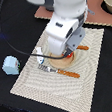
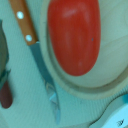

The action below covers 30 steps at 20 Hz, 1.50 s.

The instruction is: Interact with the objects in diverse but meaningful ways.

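Note:
A red tomato (image 2: 74, 35) lies on the round tan plate (image 2: 102, 85), filling about a quarter of the wrist view. In the exterior view only a sliver of the tomato (image 1: 68, 54) shows under my gripper (image 1: 66, 51), which hangs close above the plate (image 1: 62, 62). The arm's white body hides the fingers, and the wrist view shows none. A small white bottle-like piece (image 1: 39, 53) stands at the plate's side toward the exterior view's left. The pale blue-white cup (image 1: 11, 65) sits off the placemat, farther that way. A brown rounded piece (image 2: 5, 96) shows beyond the knife.
An orange-handled knife (image 2: 31, 42) lies beside the plate, its handle (image 1: 82, 48) toward the exterior view's right. An orange-handled fork (image 1: 58, 71) lies in front of the plate on the striped placemat (image 1: 94, 72). A bowl (image 1: 108, 2) sits at the back right. A black cable (image 1: 12, 45) crosses the table.

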Available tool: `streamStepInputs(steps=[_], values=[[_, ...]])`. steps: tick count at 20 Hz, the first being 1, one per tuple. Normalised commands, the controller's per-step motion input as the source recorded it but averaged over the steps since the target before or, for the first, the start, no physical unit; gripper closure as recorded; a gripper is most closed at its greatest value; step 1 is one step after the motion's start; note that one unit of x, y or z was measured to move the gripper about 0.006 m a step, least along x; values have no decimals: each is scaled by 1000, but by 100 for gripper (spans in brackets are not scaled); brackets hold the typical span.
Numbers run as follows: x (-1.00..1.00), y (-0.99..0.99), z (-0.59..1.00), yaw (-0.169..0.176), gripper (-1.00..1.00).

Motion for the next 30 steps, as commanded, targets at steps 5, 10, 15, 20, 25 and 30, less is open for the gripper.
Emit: streamStepInputs(steps=[5, 10, 15, 20, 25, 30], values=[[-13, 939, 155, 0, -100], [-169, 789, -92, 3, -100], [-455, 599, -310, 35, -100], [-443, 472, -454, 45, -100], [-335, 382, -523, 39, -100], [-255, 337, -516, 37, -100]])
